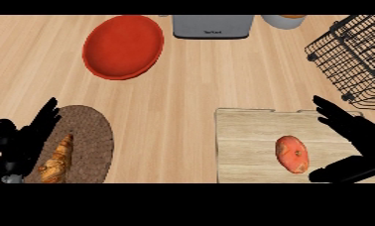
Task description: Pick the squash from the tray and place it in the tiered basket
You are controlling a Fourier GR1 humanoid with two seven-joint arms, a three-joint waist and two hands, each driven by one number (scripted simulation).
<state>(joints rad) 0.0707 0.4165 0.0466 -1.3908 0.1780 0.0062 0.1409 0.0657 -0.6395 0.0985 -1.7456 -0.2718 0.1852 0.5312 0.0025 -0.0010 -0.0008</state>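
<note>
A: What fills the frame, biggest first?

B: A wooden counter (190, 91) runs edge to edge. On it, lower right, lies a pale wooden tray (249, 145); at the right edge stands the black wire basket (344, 56); upper left sits a red plate (123, 45); lower left a woven mat (92, 141) carries a croissant (57, 160). A grey appliance (212, 26) and a bowl (284, 20) line the top edge.

A: And the squash?

B: The orange-red squash (291, 154) lies near the tray's middle, in the frame's lower right, well below the basket.

A: Where is the hand relative to it?

B: The right hand (350, 133) is spread wide and holds nothing. Its fingers reach in above and to the right of the squash; its thumb sits lower right, just beside it. The squash lies just left of that opening, apparently untouched. The left hand (29, 136) rests open at the lower left edge, beside the mat.

A: How will it handle?

B: Judging by its look, it is stiff, smooth-skinned and fairly light, rounded enough to roll. Taking it across the narrow middle, fingers on one side and thumb opposite, seems safest.
</note>
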